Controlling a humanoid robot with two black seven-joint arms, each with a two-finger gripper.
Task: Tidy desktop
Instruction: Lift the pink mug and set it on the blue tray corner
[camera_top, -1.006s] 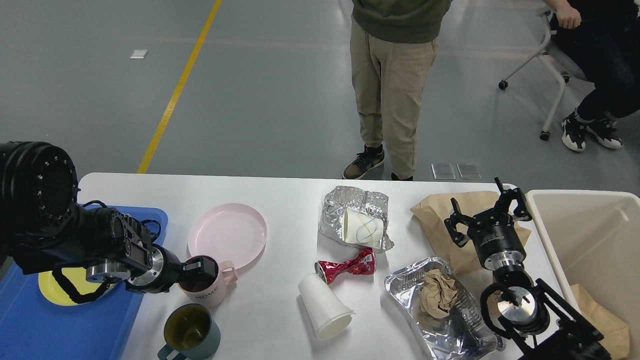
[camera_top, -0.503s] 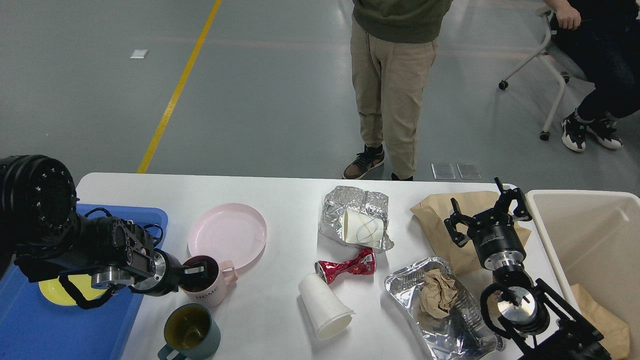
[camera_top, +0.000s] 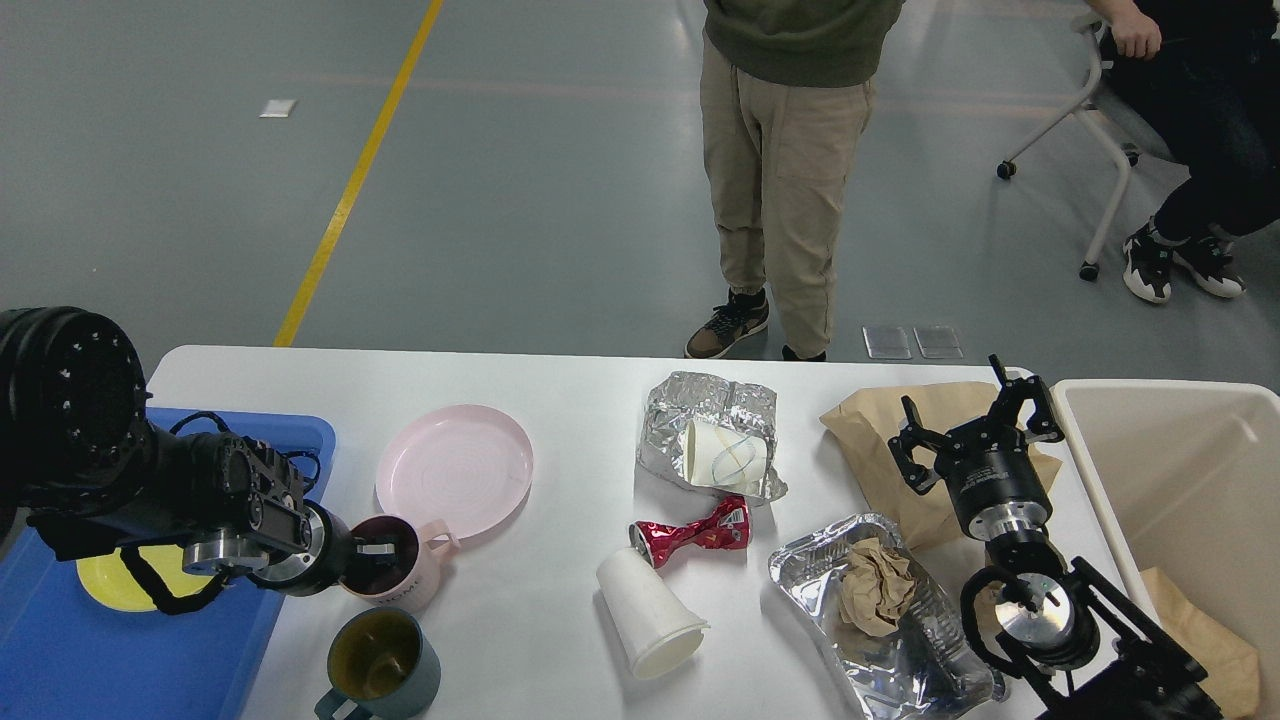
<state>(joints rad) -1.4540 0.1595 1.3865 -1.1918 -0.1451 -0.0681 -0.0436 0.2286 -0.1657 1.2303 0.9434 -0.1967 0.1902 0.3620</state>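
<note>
**Left tool on pink mug, spill risk**

Left tool (camera_top: 375, 556) grips the pink mug (camera_top: 395, 578) by its rim, one finger inside, at the table's (camera_top: 560, 400) left side beside the blue tray (camera_top: 60, 660). Right tool (camera_top: 972, 425) hangs spread apart over the brown bag (camera_top: 880, 425). Risks: rim pinch slips, mug tips; green mug (camera_top: 385, 665) sits close, could get knocked
</note>
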